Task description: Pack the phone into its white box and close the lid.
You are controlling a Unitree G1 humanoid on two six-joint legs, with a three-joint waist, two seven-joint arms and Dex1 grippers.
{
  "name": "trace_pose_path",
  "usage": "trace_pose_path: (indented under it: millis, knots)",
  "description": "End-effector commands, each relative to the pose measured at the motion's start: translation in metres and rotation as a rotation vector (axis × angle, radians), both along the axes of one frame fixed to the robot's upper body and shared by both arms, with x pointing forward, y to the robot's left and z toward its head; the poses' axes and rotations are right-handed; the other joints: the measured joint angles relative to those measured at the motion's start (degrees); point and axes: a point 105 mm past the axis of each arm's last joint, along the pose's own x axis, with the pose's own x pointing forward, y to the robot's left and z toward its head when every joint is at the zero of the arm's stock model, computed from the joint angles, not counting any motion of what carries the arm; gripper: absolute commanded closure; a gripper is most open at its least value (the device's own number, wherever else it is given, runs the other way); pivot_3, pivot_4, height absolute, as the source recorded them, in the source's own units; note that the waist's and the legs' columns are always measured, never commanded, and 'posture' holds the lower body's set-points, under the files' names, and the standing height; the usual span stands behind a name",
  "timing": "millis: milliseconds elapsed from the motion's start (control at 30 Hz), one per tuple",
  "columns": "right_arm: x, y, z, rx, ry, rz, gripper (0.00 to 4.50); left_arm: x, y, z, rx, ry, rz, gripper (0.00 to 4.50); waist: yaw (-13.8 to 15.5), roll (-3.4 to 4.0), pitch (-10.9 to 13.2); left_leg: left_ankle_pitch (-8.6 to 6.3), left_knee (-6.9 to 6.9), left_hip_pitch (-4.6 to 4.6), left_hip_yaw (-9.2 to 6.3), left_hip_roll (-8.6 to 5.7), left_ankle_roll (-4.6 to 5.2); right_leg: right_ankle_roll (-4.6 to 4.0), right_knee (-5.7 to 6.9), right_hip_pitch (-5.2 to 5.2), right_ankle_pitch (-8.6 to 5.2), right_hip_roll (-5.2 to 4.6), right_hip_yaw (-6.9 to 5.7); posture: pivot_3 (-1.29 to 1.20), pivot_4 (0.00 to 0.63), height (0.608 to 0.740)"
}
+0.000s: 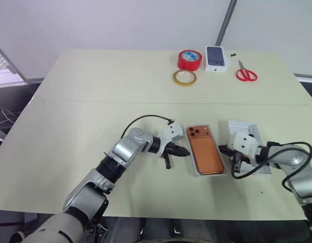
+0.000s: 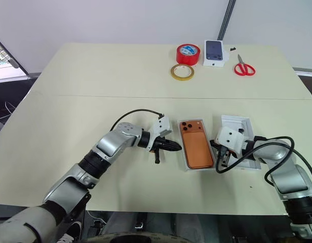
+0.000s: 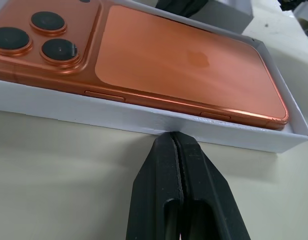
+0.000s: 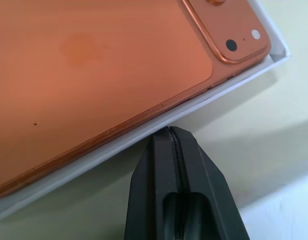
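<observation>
At the near middle of the cream table [image 1: 85,116] the orange phone [image 1: 205,152] lies back up inside the shallow white box [image 1: 194,167], its square camera bump [image 1: 195,132] at the far end. The left gripper [image 1: 182,151] sits at the box's nine o'clock, its two black fingers [image 3: 176,195] pressed together with nothing between them, their tips right at the box's long wall. The right gripper [image 1: 223,150] sits at the box's three o'clock, its fingers [image 4: 176,190] likewise together and empty, their tips at the opposite long wall. Just past the right gripper, at three o'clock from the box, the white lid [image 1: 247,127] lies on the table, partly covered by the right wrist and its black cable. Farther off, toward twelve o'clock, a ring of tan tape [image 1: 184,77] lies flat, with a roll of red tape [image 1: 189,59] just behind it. At the red roll's three o'clock stands a small white box printed with a dark phone [image 1: 217,57], and red-handled scissors [image 1: 245,73] lie at three o'clock from that.
</observation>
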Motion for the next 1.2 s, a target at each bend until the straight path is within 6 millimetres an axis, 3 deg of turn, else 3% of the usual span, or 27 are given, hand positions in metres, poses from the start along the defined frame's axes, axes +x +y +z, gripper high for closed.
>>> trace_pose_path:
  millis: [33,567,900,1200]
  knots:
    - [-0.011,0.023,0.007,0.04,-0.012,0.101,4.5,-0.01,-0.025,0.021,-0.077,-0.065,-0.089,4.46,0.0,0.0,0.0,0.0,0.0,0.0,0.0,0.0,0.0,0.0,0.0,0.01,0.0,0.0,0.0,0.0,0.15,0.74]
    - [-0.015,0.006,-0.002,-0.026,-0.007,0.074,4.5,-0.001,-0.018,0.021,-0.083,-0.092,-0.038,4.46,0.1,0.0,0.0,-0.02,0.04,0.0,-0.01,0.0,0.03,0.0,-0.01,0.04,0.0,-0.01,0.0,0.0,0.15,0.74]
    - [-0.01,-0.013,0.002,-0.063,-0.019,0.046,4.5,0.005,0.0,0.025,-0.101,-0.1,0.03,4.46,0.1,0.0,0.0,-0.01,0.06,0.01,-0.01,0.01,0.02,0.0,0.0,0.04,0.0,-0.01,0.0,0.0,0.15,0.74]
    - [-0.007,-0.035,0.007,-0.088,-0.035,-0.012,4.5,0.012,0.019,0.04,-0.154,-0.163,0.091,4.46,0.1,0.01,0.0,-0.01,0.13,0.02,-0.01,0.01,0.01,0.0,0.0,0.1,0.0,-0.01,0.0,0.0,0.15,0.74]
